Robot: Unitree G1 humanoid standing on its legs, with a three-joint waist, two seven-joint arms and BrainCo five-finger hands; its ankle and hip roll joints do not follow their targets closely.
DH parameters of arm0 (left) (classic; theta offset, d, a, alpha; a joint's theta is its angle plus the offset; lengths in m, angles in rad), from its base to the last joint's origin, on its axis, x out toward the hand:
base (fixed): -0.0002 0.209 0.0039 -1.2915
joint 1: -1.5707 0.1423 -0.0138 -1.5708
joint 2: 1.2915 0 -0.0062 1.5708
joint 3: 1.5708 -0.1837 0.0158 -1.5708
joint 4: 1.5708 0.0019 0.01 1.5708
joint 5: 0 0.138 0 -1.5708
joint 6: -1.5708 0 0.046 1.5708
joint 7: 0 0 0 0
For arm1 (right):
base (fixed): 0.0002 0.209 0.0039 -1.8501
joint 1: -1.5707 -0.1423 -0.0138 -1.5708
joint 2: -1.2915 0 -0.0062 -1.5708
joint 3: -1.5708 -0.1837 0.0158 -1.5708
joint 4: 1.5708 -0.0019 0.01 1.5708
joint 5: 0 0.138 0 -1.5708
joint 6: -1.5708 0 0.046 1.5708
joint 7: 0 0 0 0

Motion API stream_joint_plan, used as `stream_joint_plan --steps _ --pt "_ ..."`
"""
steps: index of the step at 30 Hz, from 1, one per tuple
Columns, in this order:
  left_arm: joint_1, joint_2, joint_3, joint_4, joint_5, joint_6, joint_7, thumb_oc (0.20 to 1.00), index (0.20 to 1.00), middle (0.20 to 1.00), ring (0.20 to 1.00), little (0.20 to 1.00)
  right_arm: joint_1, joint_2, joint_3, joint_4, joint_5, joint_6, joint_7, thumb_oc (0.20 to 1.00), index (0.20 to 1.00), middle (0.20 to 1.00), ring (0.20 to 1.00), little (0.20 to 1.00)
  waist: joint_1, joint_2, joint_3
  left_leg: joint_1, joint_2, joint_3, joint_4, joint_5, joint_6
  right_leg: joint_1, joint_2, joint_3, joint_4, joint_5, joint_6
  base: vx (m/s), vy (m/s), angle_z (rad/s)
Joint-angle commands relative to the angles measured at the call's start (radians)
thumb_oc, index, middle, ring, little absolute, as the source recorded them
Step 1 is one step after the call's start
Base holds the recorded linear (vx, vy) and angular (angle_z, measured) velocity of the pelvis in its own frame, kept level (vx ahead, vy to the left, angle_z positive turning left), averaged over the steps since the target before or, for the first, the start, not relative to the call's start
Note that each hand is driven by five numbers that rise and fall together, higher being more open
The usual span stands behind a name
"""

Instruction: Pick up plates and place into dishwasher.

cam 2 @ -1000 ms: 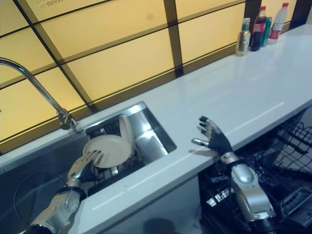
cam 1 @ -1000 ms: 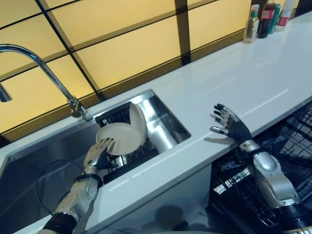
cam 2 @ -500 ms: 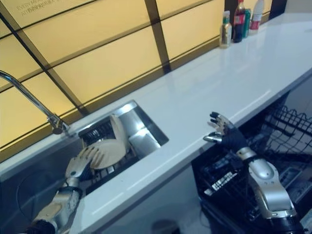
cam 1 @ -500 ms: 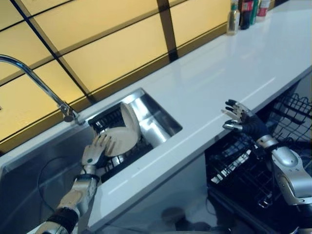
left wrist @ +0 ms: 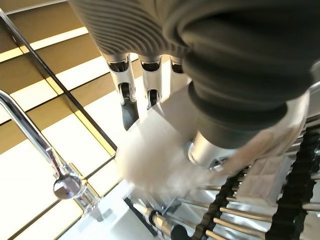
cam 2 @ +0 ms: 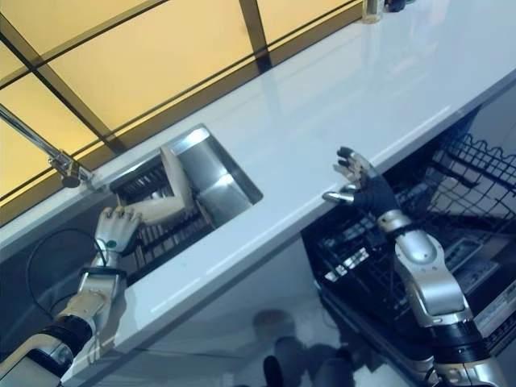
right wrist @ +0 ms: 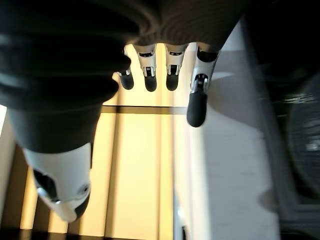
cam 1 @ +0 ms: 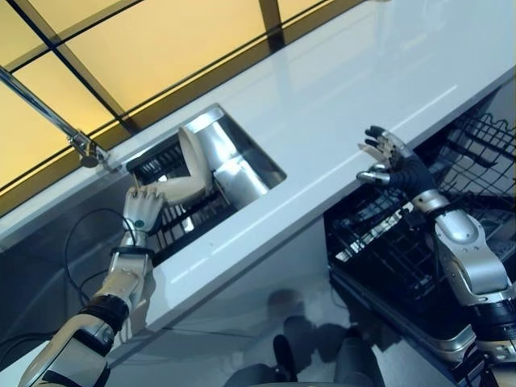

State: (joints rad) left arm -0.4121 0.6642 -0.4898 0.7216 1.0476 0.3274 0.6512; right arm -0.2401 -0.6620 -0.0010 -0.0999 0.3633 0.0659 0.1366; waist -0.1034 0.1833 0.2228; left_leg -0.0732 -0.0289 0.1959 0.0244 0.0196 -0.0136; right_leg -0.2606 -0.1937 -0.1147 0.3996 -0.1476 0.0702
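Note:
A beige plate (cam 1: 179,191) is tipped up on edge over the dark rack in the sink (cam 1: 242,171). My left hand (cam 1: 143,210) is closing on its near rim, with fingers (left wrist: 129,112) above and the thumb below the plate (left wrist: 150,167). A second beige plate (cam 1: 191,156) stands upright in the rack just behind it. My right hand (cam 1: 397,165) hovers open and empty at the counter's front edge, above the open dishwasher's black wire rack (cam 1: 387,250). Its fingers (right wrist: 196,107) are spread.
The white counter (cam 1: 339,89) runs to the right of the sink. A chrome tap (cam 1: 81,147) rises at the sink's back left. Yellow wall panels with dark strips stand behind. The pulled-out dishwasher rack sits below the counter at the right.
The camera has swung down and right. My left hand is closing on the plate's rim and has tipped it more upright. My right hand stays open by the counter edge.

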Motion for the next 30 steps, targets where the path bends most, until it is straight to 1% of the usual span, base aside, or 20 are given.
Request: stream_joint_plan --steps 1,7,14,20,23,26,28,30 --pt "-0.003 -0.127 -0.012 0.052 -0.003 0.004 0.001 0.200 0.200 0.200 0.200 0.200 0.075 0.038 0.016 0.018 -0.045 0.085 0.022 1.000 1.000 1.000 1.000 1.000 -0.038 -0.058 0.080 -0.028 -0.001 -0.016 0.031 0.041 -0.024 0.076 -0.020 -0.012 -0.258 0.194 0.059 0.11 0.028 -0.06" --pt "0.040 -0.149 0.003 0.077 -0.016 -0.022 0.015 0.200 0.200 0.200 0.200 0.200 0.117 0.036 -0.006 0.010 -0.055 0.102 0.055 1.000 1.000 1.000 1.000 1.000 -0.043 -0.052 0.063 0.019 -0.001 -0.015 0.014 0.039 -0.025 0.118 -0.019 -0.023 -0.267 0.190 0.054 0.09 0.021 -0.05" --pt "0.075 -0.165 0.014 0.097 -0.044 -0.027 0.050 0.200 0.200 0.200 0.200 0.200 0.134 0.034 -0.001 0.015 -0.065 0.103 0.074 1.000 1.000 1.000 1.000 1.000 -0.042 -0.042 0.045 0.049 -0.008 -0.018 0.008 0.029 -0.024 0.148 -0.020 -0.037 -0.271 0.179 0.046 0.04 0.022 0.00" --pt "0.114 -0.163 0.049 0.103 -0.139 -0.043 0.110 0.200 0.200 0.200 0.200 0.200 0.164 0.029 -0.018 0.020 -0.079 0.085 0.092 1.000 1.000 1.000 1.000 1.000 -0.036 -0.032 0.024 0.076 -0.018 -0.027 0.002 0.017 -0.023 0.177 -0.025 -0.056 -0.278 0.170 0.041 0.01 0.009 0.02" --pt "0.143 -0.156 0.086 0.095 -0.176 -0.070 0.144 0.200 0.200 0.200 0.200 0.200 0.187 0.019 -0.036 0.015 -0.069 0.081 0.104 1.000 1.000 1.000 1.000 1.000 -0.031 -0.026 0.009 0.089 -0.023 -0.031 -0.003 0.012 -0.022 0.193 -0.028 -0.068 -0.284 0.165 0.038 0.01 0.014 0.06" --pt "0.176 -0.152 0.127 0.079 -0.248 -0.100 0.195 0.200 0.200 0.200 0.200 0.200 0.211 0.011 -0.059 0.006 -0.061 0.081 0.119 1.000 1.000 1.000 1.000 1.000 -0.027 -0.020 -0.006 0.107 -0.029 -0.037 -0.010 0.007 -0.022 0.215 -0.029 -0.078 -0.292 0.160 0.034 0.01 0.016 0.09" --pt "0.200 -0.148 0.160 0.066 -0.281 -0.129 0.225 0.200 0.200 0.200 0.200 0.200 0.229 0.010 -0.075 -0.001 -0.061 0.078 0.130 1.000 1.000 1.000 1.000 1.000 -0.025 -0.017 -0.013 0.119 -0.032 -0.041 -0.017 0.004 -0.021 0.229 -0.030 -0.084 -0.298 0.156 0.031 -0.01 0.012 0.05" --pt "0.229 -0.147 0.202 0.035 -0.323 -0.182 0.290 0.200 0.200 0.200 0.200 0.200 0.245 0.008 -0.090 -0.018 -0.055 0.077 0.132 1.000 1.000 1.000 1.000 1.000 -0.020 -0.017 -0.018 0.127 -0.035 -0.047 -0.021 0.001 -0.019 0.237 -0.030 -0.090 -0.300 0.152 0.029 -0.04 -0.001 0.06"
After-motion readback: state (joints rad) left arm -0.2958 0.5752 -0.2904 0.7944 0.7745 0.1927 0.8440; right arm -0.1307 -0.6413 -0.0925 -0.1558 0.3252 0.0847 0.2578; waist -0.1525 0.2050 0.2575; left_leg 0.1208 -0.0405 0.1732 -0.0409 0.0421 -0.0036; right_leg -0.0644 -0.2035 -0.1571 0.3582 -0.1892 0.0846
